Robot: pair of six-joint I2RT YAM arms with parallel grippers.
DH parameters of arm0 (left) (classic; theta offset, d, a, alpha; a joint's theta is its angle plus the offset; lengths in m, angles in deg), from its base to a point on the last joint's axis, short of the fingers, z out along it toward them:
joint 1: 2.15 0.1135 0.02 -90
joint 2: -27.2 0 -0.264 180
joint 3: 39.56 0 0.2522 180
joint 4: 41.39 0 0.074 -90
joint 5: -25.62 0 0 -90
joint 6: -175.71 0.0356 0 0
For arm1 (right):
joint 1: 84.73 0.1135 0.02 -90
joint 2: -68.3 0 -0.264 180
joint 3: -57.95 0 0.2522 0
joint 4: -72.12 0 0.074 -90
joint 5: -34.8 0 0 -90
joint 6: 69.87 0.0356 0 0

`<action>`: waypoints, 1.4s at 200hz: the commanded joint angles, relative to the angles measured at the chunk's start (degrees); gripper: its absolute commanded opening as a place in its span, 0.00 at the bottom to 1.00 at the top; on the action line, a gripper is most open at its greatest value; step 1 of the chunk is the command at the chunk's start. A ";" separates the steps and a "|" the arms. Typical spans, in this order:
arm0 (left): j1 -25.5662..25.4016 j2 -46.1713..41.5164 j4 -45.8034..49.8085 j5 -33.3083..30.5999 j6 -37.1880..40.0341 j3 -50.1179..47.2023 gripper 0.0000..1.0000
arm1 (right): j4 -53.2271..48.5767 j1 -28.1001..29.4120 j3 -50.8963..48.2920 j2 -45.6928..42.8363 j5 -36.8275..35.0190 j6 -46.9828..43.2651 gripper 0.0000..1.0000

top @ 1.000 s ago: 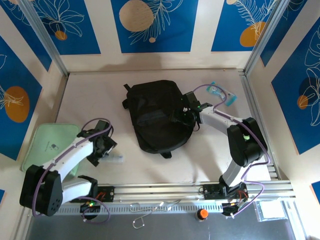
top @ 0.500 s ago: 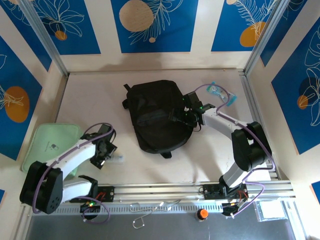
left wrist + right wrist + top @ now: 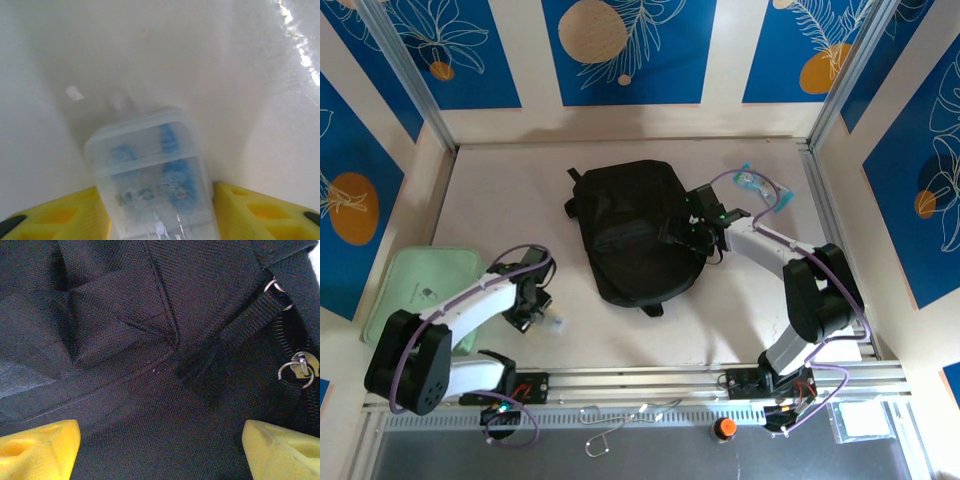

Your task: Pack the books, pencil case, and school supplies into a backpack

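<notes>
**Backpack (image 3: 630, 235).** It is lying flat at the middle of the table (image 3: 510, 185), with its long axis running far to near. In the right wrist view its black fabric (image 3: 125, 315) is sitting directly under the camera. A zip track and a metal ring pull (image 3: 297, 369) are showing at the right edge. Whether the main opening is unzipped cannot be told.

**Mint green zip case (image 3: 415, 285).** It is resting at the table's left edge, partly under the left arm. It is judged to be the pencil case and is not yet packed.

**Right gripper (image 3: 690, 237).** It is hovering over the backpack's right flank. The wrist view shows the right gripper (image 3: 160, 450) with its yellow fingertips (image 3: 40, 447) standing wide apart. Nothing but fabric is lying between them, so it is released and holding nothing.

**Left gripper (image 3: 542, 320).** It is sitting low over the near-left table, well apart from the backpack. In its own wrist view the left gripper (image 3: 160, 215) has its jaws bracketing the clear plastic box.

**Clear plastic box (image 3: 152, 175).** It is holding blue items and lying on the table directly between the left fingers. Its long axis is running straight out along the gripper's reach. Its side walls are meeting or nearly meeting both fingers. Whether the box is firmly clamped cannot be told.

**Governing relation.** The left arm is much the nearer to the box (image 3: 554, 325). From there the backpack is lying to the right and somewhat farther back, across bare table. The judgement is that the box will need lifting and carrying that way, while the right gripper is placed to tend the zip side.
</notes>
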 commanded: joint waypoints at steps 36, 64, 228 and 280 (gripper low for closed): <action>-0.70 -1.01 -4.07 0.35 1.96 2.49 0.37 | 0.56 0.28 -1.60 -2.15 -0.16 1.28 0.84; -0.70 -2.20 -3.29 0.20 5.11 6.21 0.37 | 1.68 0.36 -2.81 -3.31 1.43 1.32 0.84; -6.94 15.60 -22.28 18.74 11.76 32.30 0.37 | 29.35 11.79 -9.99 -5.25 24.82 6.95 0.81; -7.64 17.28 -24.18 21.70 11.13 32.10 0.37 | 29.62 11.70 -7.38 -2.77 25.69 6.88 0.70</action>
